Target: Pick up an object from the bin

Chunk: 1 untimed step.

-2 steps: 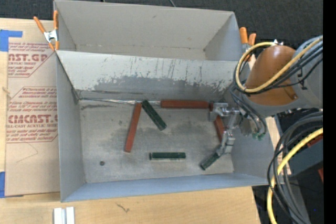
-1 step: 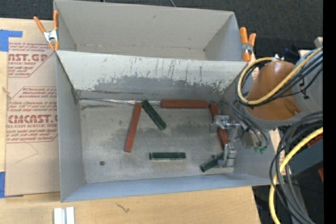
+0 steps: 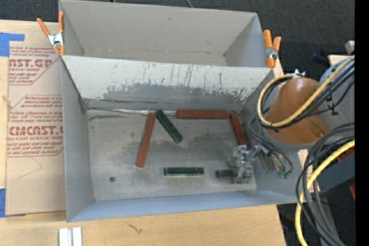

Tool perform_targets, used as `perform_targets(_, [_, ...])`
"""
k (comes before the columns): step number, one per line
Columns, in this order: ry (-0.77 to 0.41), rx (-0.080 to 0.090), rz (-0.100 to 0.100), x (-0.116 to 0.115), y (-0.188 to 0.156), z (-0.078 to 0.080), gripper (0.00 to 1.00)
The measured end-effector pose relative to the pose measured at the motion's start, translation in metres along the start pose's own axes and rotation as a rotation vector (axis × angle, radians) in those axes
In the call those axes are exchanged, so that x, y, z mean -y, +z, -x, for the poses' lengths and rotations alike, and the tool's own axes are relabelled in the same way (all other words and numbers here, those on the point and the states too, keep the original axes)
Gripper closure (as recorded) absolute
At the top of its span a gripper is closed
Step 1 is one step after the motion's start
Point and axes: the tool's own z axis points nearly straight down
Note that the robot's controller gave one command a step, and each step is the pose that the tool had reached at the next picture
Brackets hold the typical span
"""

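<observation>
Grey bin (image 3: 76,141): approx 6 sticks (image 3: 145,140).

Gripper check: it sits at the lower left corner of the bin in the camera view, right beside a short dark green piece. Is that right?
Not quite. The camera view shows the gripper at the lower right corner of the bin, not the lower left. It is right beside the short dark green piece, as you said.

grey bin (image 3: 78,147) w/ scuffed floor, red-brown bars (image 3: 145,140), dk green bars (image 3: 183,171), orange wrist cover (image 3: 294,115)
</observation>
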Motion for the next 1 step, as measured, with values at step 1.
perform_targets(1, [0.000, 0.000, 0.000, 0.0000, 0.0000, 0.0000, 1.00])
